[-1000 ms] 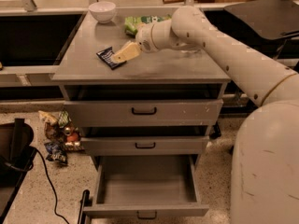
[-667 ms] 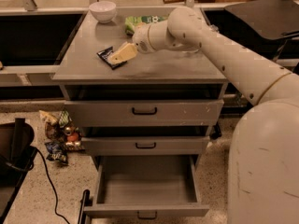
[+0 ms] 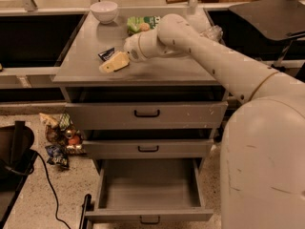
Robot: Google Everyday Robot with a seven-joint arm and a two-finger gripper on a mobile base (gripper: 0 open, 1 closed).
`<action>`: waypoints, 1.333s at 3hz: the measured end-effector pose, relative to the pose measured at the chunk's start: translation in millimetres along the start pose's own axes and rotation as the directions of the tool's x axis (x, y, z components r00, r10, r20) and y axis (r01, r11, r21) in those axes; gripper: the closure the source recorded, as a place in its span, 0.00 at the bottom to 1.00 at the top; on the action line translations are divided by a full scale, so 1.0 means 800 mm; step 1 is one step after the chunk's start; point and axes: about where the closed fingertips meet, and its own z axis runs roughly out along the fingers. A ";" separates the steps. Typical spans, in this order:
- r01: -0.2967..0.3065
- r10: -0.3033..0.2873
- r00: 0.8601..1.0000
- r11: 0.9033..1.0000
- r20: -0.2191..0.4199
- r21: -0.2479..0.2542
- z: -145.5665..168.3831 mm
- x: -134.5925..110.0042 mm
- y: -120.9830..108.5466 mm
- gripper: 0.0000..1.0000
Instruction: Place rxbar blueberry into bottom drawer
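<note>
Three grey drawers front the metal cabinet (image 3: 167, 71): the top drawer (image 3: 145, 114) and the middle drawer (image 3: 147, 149) are pushed in, while the bottom drawer (image 3: 147, 192) — the deepest — stands pulled out, its inside open to view and a small black handle on its front lip.

On the cabinet's top, toward the left front, lies the rxbar blueberry (image 3: 106, 54), a dark wrapper of which only one end shows; the rest is hidden under the gripper (image 3: 113, 62). The gripper, tan at its tip, is low over the bar and seems to touch it. It angles down and to the left from the pale arm (image 3: 214, 56) that reaches in from the right. Whether it is spread or closed on the wrapper I cannot tell.

Near the back edge sit a white bowl (image 3: 104, 11) and a green snack bag (image 3: 142, 24), both apart from the bar — the bag just beside the arm's wrist.

Left of the cabinet, a small heap of snack packets (image 3: 59, 137) lies on the speckled floor (image 3: 38, 202).
</note>
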 end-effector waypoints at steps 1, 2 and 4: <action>-0.037 0.037 0.999 0.999 -0.007 -0.014 0.016 0.003 0.019 0.00; -0.066 0.066 0.998 0.998 -0.016 -0.011 0.025 0.009 0.030 0.14; -0.087 0.087 0.996 0.996 -0.003 0.008 0.024 0.013 0.029 0.61</action>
